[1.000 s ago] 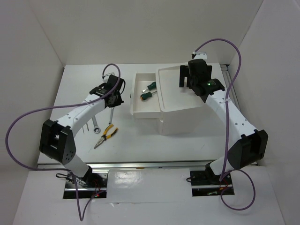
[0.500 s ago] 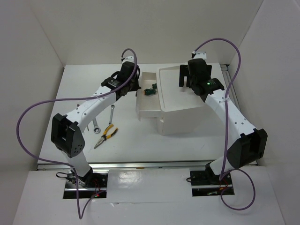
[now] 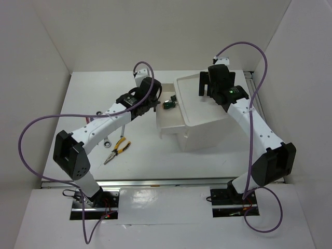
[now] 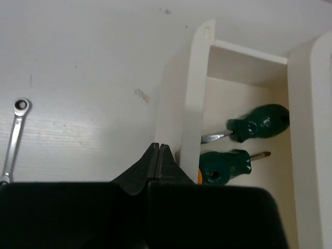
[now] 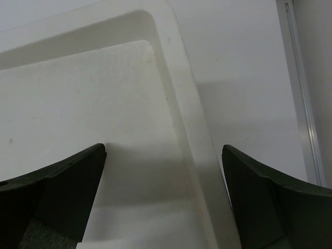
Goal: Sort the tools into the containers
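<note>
A: In the top camera, where does the left hand [image 3: 151, 102] stand?

B: It is at the left front of the half-open white plastic drawer [image 3: 167, 122] of the white plastic box unit [image 3: 205, 136]. Two stubby green-handled screwdrivers [image 3: 168, 104] lie inside that drawer. The right hand [image 3: 210, 85] hangs over the far part of the shallow top tray [image 3: 199, 106]. On the white worktop [image 3: 78, 93], near left, lie the yellow-black needle-nose pliers [image 3: 117, 149] and a silver wrench [image 3: 106, 140], partly under the left arm.

A: And the left wrist camera?

B: The left hand's fingers are pressed together and hold nothing. Their tip is at the drawer's front wall [image 4: 191, 93], and I think it is pushing the drawer in. Both screwdrivers lie just behind this wall. The push looks off-centre, so the drawer may turn and jam, or the whole box may slide. The hand's black body cuts off the nearer screwdriver, and I see no drawer handle.

A: The right wrist camera?

B: The right hand is spread and empty above the tray's rim. Whether it touches the tray, I cannot tell. The thin red and blue screwdrivers show only by their ends, in the top camera, just beyond the left arm.
</note>
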Controlling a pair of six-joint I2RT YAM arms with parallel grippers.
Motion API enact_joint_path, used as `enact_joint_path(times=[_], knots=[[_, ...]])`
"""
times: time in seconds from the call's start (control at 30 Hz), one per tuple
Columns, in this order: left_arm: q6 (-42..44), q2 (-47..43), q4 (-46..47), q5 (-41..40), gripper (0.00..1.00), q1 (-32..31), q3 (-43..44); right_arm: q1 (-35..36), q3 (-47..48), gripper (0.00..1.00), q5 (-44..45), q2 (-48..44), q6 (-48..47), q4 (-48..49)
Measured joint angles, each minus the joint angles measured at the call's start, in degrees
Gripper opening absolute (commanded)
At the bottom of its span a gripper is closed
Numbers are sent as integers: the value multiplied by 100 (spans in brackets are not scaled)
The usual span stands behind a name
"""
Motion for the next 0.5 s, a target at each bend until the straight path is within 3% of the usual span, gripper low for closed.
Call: enact_joint_path(times=[0.23, 0.37, 0.5], knots=[[-785, -280, -387, 389, 0, -525, -614, -7, 127, 96, 334, 116, 190, -116], [-852, -52, -564, 549, 0, -658, -422, 9, 111, 90, 481, 116, 358, -138], [-859, 378, -728, 994, 0, -505, -42, 68, 50, 91, 651, 96, 531, -81]])
